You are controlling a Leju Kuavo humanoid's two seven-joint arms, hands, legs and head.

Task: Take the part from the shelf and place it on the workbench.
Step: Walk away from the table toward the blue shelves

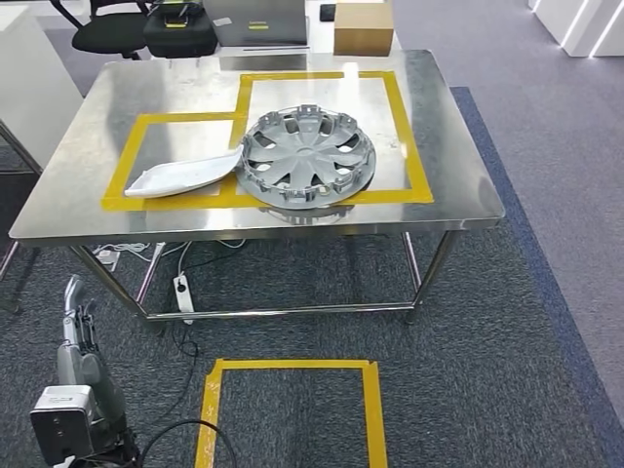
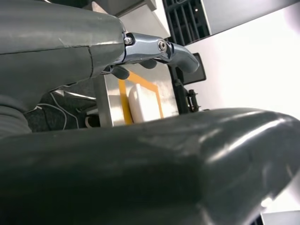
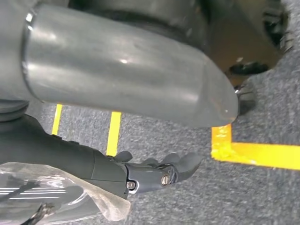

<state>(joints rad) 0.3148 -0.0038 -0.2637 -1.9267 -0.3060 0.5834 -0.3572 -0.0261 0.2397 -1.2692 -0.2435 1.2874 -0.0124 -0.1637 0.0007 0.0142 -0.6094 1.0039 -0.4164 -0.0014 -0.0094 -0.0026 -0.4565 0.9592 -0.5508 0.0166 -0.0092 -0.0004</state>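
Parts down, arms lowered.
Hubcap (image 1: 309,156) and white part (image 1: 184,175) lie on my table (image 1: 456,185); left hand (image 1: 81,327) and right hand (image 3: 155,171) hang loose, holding nothing, so placing looks done.

Wheel cover (image 1: 309,156) on workbench (image 1: 456,185) — white part (image 1: 184,175) left.

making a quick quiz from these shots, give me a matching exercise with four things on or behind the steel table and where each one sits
Things:
1. silver plastic wheel cover
2. white curved plastic panel
3. brown cardboard box
4. white power strip

Places:
A. on the carpet under the table
B. beyond the table's far edge
C. in the left yellow-taped rectangle
D. over the near tape line of the right rectangle

Pairs: 1-D, 2-C, 3-B, 4-A
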